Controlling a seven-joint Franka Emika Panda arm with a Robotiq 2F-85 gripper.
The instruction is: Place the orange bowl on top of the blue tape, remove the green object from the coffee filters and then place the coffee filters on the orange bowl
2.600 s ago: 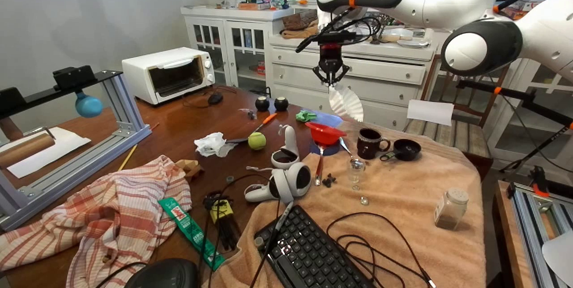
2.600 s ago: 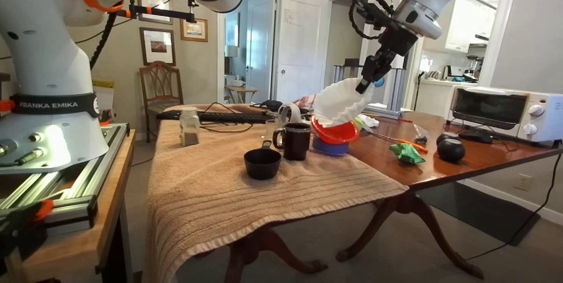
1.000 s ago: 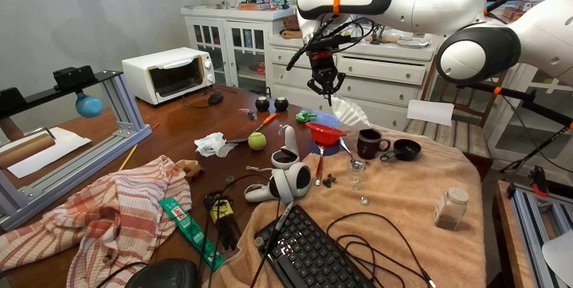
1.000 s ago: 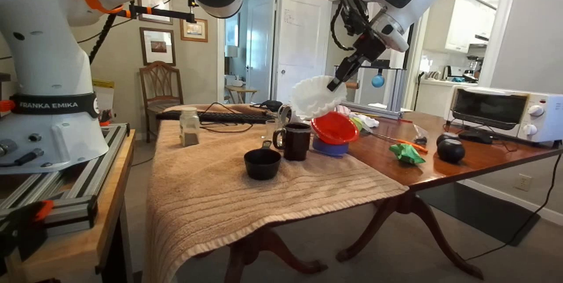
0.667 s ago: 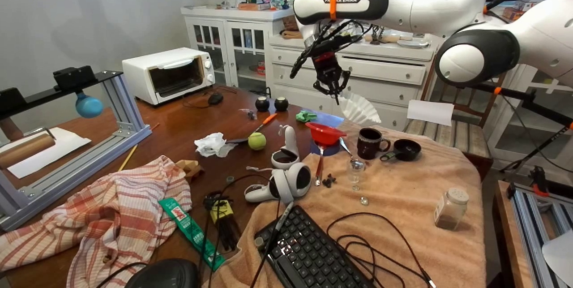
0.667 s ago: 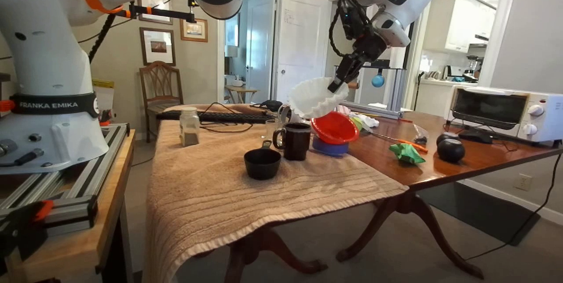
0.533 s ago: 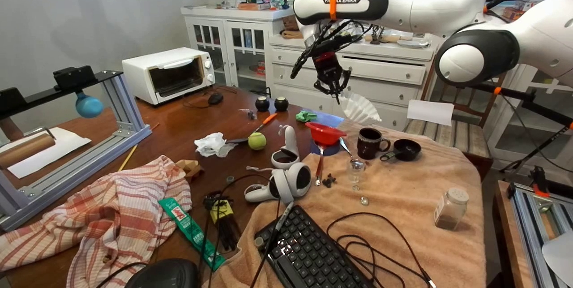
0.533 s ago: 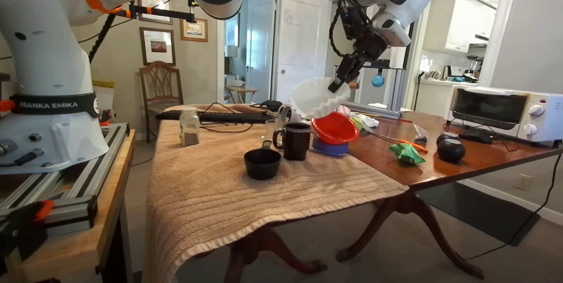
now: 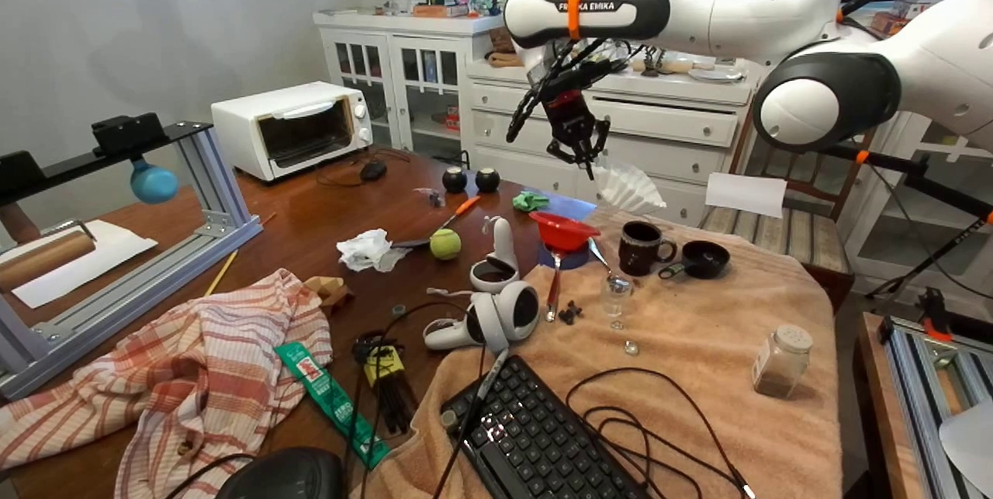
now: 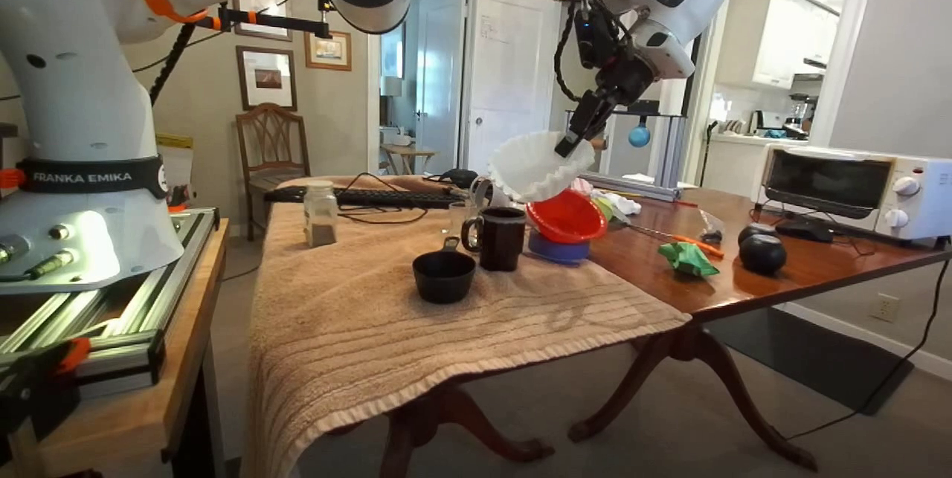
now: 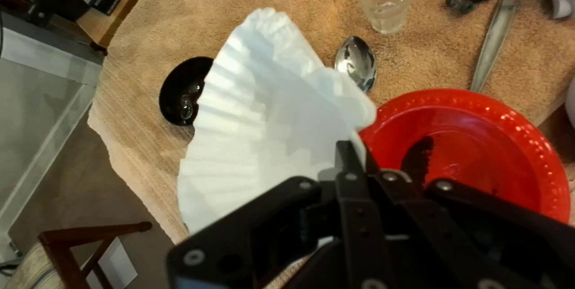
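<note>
We note gripper closed, pinching the coffee filters by one edge, beside and higher than the orange bowl, tilted on the blue tape; bare towel runs from scoop to hem.

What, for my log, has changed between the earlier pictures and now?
The black gripper moved toward the white robot base, carrying the white fluted paper coffee filters it already held. The glossy red-orange plastic bowl on the round blue tape roll and the crumpled green object stayed put.
</note>
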